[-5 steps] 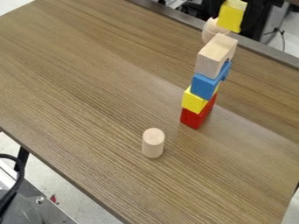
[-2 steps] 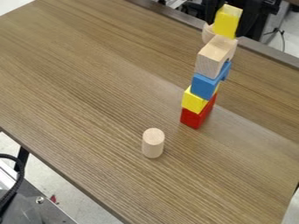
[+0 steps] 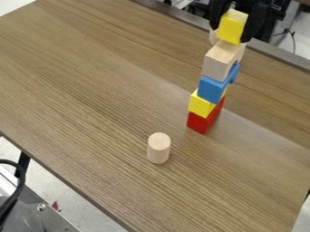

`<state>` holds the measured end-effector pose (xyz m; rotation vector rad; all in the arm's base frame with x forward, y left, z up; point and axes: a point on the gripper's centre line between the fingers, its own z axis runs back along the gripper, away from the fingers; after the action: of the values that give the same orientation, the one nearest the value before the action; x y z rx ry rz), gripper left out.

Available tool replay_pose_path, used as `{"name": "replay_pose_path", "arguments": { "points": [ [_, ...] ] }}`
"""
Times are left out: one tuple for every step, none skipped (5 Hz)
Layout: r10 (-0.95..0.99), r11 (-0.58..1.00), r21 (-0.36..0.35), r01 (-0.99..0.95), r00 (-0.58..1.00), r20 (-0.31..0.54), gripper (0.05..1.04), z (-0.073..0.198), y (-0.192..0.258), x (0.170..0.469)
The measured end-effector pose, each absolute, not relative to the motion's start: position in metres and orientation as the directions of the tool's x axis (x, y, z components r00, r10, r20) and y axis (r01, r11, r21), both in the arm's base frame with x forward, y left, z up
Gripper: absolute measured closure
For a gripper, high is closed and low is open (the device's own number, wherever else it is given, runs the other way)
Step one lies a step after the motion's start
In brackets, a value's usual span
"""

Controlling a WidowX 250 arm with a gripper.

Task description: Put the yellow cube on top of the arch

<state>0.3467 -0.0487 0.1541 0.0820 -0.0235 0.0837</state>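
At the top right, my black gripper (image 3: 234,28) is shut on the yellow cube (image 3: 230,29), one finger on each side of it. The cube is at the upper end of the pale wooden arch (image 3: 218,64); whether the two touch, I cannot tell. That arch tops a stack: below it come a blue block (image 3: 212,89), a yellow block (image 3: 201,104) and a red block (image 3: 200,123) at the bottom, on the table (image 3: 91,90).
A pale wooden cylinder (image 3: 158,148) stands upright on the table, left of and nearer than the stack. Another pale wooden piece (image 3: 213,37) shows partly behind the arch. The table's far edge runs behind the stack.
The gripper has moved left and down with the yellow cube, from beyond the arch's upper right to its upper end. The stack and the cylinder have stayed put.
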Motion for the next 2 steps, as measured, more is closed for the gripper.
{"name": "replay_pose_path", "arguments": {
  "points": [
    [0.084,0.993,0.079,-0.086,0.996,0.027,0.480,0.1541,-0.0489,0.3467],
    [0.086,0.993,0.076,-0.088,0.996,0.027,0.480,0.1546,-0.0494,0.3465]
  ]
}}
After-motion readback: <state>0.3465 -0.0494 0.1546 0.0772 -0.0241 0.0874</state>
